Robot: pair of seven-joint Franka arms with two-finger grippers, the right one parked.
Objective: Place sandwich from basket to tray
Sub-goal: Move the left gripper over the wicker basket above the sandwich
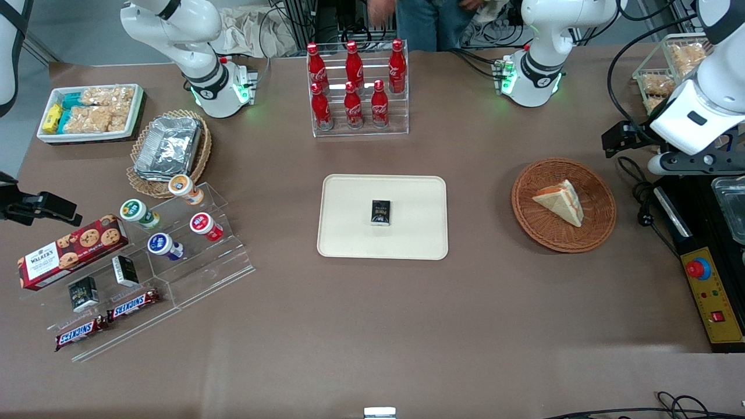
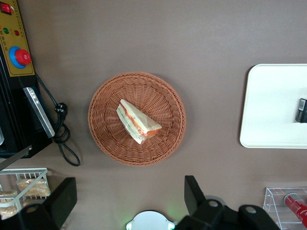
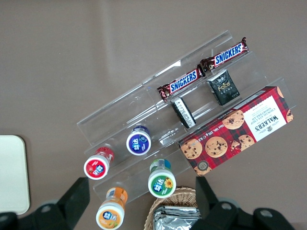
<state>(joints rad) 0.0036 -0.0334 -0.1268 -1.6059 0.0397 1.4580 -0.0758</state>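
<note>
Pre-grasp: gripper (image 2: 127, 201) spread wide, empty.
We hang above the basket (image 2: 103, 124); sandwich (image 2: 137, 121) lies diagonal below.

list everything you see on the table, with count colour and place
sandwich: 1, white with orange filling, in the basket
basket: 1, reddish-brown wicker, toward the working arm's end
tray: 1, cream, mid-table
small box: 1, black, on the tray
cola bottles: 6, red, in a clear rack farther from the front camera than the tray
foil trays: stack, silver, in a tan basket
snack bin: 1, white, toward the parked arm's end
cookie box: 1, red, on the clear stand
tool: 1, black fingers open, high above the table beside the basket
</note>
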